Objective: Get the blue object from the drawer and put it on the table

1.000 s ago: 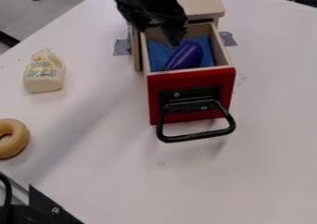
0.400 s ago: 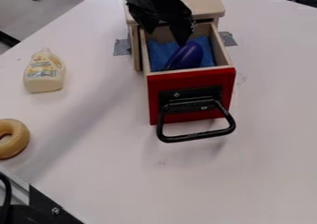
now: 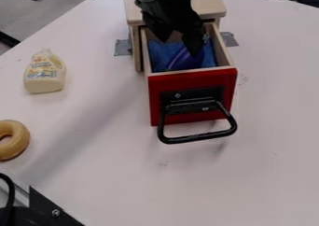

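The black gripper (image 3: 181, 46) hangs over the pulled-out drawer, its two fingers spread apart, one tip to the left and one to the right. Inside the drawer (image 3: 193, 95), which has a red front and a black handle, a dark blue-purple rounded object (image 3: 184, 60) lies on a light blue cloth (image 3: 159, 52). The right finger covers part of that object from this angle; whether they touch, I cannot tell.
A wooden cabinet (image 3: 209, 3) stands behind the drawer, with grey tape beside it. On the white table (image 3: 249, 173), a cream bottle (image 3: 45, 72) and a tan ring (image 3: 12, 140) sit at the left. Black hardware occupies the lower left corner.
The gripper has moved right and down, deeper over the drawer, and now covers more of the blue-purple object. The drawer and the object have stayed in place.
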`<state>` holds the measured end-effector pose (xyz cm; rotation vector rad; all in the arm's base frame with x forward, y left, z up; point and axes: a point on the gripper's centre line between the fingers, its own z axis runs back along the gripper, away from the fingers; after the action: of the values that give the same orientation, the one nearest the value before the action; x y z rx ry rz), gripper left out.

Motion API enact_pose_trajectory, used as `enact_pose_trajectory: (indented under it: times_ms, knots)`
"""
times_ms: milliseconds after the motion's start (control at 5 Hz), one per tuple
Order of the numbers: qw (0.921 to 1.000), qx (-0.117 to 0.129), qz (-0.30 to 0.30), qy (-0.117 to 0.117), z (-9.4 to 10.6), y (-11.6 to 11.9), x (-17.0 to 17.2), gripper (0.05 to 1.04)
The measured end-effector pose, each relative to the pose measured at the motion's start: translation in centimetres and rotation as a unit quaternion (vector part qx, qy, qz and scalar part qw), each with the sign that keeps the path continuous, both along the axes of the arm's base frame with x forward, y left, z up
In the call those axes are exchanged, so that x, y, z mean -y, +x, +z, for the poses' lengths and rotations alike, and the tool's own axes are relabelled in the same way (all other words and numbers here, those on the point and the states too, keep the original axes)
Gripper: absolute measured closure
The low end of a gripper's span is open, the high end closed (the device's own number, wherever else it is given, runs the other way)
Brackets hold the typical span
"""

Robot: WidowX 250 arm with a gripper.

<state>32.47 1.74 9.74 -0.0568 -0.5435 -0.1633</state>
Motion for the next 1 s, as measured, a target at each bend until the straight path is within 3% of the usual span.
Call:
enact_pose_trajectory:
  times_ms: [1000]
  knots:
    - [0.9993, -0.015, -0.026, 0.021, -2.4, 1.0, -0.2, 0.083]
